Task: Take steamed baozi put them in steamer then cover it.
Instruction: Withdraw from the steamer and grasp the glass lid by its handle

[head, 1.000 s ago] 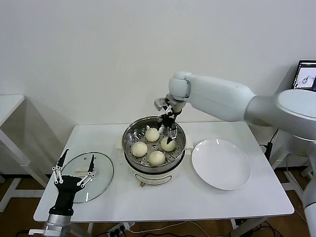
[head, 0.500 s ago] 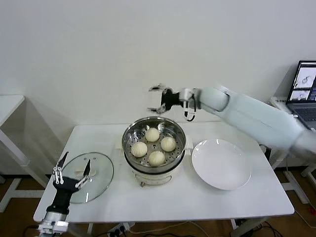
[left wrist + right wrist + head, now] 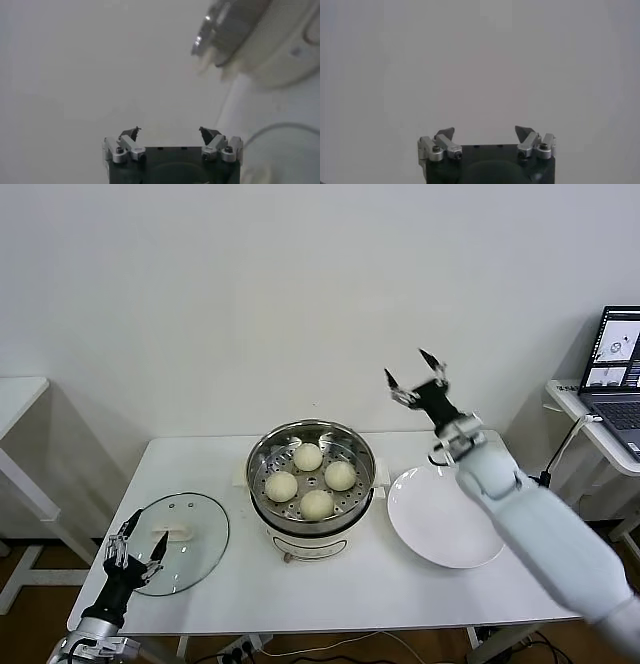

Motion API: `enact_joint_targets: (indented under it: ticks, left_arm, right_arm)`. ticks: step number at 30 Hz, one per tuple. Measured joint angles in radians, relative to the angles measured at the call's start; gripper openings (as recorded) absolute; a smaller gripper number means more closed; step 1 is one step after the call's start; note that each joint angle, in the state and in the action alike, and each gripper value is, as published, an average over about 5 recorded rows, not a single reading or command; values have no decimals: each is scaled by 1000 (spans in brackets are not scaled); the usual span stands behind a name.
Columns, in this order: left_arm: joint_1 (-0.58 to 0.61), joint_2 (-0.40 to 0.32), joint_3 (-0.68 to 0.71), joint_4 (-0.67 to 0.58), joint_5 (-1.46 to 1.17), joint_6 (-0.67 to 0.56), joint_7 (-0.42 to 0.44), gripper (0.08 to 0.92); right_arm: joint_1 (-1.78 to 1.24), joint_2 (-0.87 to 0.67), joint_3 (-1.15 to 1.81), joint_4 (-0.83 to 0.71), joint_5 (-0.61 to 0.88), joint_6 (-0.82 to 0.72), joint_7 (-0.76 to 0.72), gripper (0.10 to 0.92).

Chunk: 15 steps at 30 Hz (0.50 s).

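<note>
The steamer (image 3: pixel 258 459) stands in the middle of the table with several cream-white baozi (image 3: pixel 317 503) on its perforated tray. The cover (image 3: pixel 195 529), a clear glass lid with a white handle, lies flat on the table to its left. My left gripper (image 3: pixel 140 534) is low at the table's front-left corner, by the lid's near edge, open and empty (image 3: pixel 170 131). My right gripper (image 3: pixel 408 367) is raised behind the plate, to the steamer's right, pointing up at the wall. It is open and holds nothing (image 3: pixel 485 131); its wrist view shows only wall.
An empty white plate (image 3: pixel 445 516) lies right of the steamer. The white table (image 3: pixel 350 584) has bare room along its front. A laptop (image 3: pixel 618 354) sits on a side table at the far right. Another table (image 3: pixel 15 399) stands far left.
My right arm has pulled out of the steamer, swung right and lifted, now beyond the plate. My left gripper has sunk lower toward the front-left corner. Both stayed open.
</note>
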Motion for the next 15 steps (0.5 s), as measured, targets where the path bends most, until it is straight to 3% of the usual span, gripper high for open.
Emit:
enact_joint_targets:
  ticks: [15]
  left_arm:
    - [-76,-1,17,164,200,-12,-84,823]
  right_arm:
    - [-396,147,314,34,-79,70,44,823]
